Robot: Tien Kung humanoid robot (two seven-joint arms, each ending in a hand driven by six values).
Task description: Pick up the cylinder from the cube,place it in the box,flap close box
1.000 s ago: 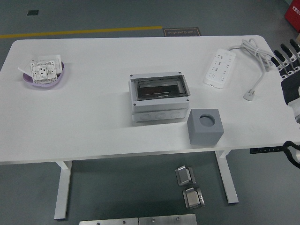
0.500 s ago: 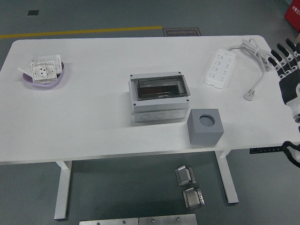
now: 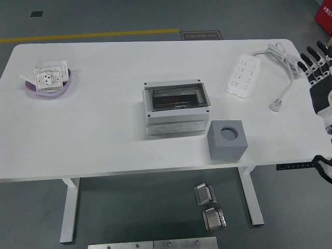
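The white table (image 3: 104, 129) carries everything within one arm's sweep. The grey box (image 3: 176, 108) sits at its centre with the smoked flap down over the opening, so nothing can go in until that lid is lifted. Just beside its front right corner stands the cube (image 3: 226, 139), its round socket facing up — the cylinder (image 3: 228, 133) seems to sit sunk in that hole, though the view cannot confirm it. The right hand (image 3: 317, 70) hangs at the table's right edge, fingers spread and empty — well apart from the cube.
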